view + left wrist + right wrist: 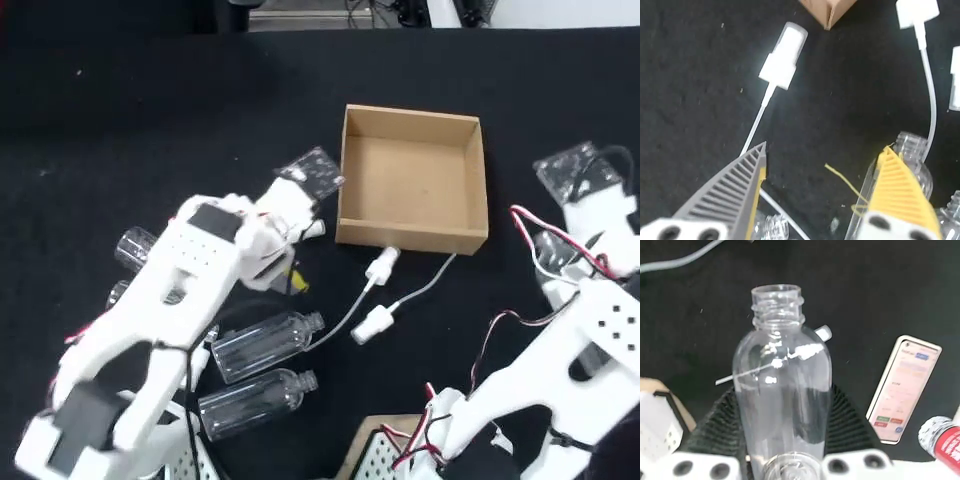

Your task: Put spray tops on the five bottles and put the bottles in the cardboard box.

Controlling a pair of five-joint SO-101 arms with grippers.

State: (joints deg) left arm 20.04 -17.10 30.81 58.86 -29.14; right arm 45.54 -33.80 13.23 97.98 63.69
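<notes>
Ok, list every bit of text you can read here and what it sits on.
Phone screen: lines of text and coloured buttons, too blurred to read.
Red-labelled cylinder: white print, too small to read.
Cardboard box: no print visible.
Clear bottle in the right wrist view: no label, no print.

The cardboard box (pixel 410 237) is sitting toward the far middle of the table (pixel 150 120). Two spray tops (pixel 382 265) are lying just before its near wall, one nearer the arms. A third spray top (pixel 782 57) is lying near its left corner, just beyond the left gripper (pixel 825 152). Two bottles (pixel 262 343) are lying side by side left of those tops, necks pointing toward them. A third bottle (pixel 780 365) is sitting between the right gripper (pixel 785 395) fingers, right of the box.
</notes>
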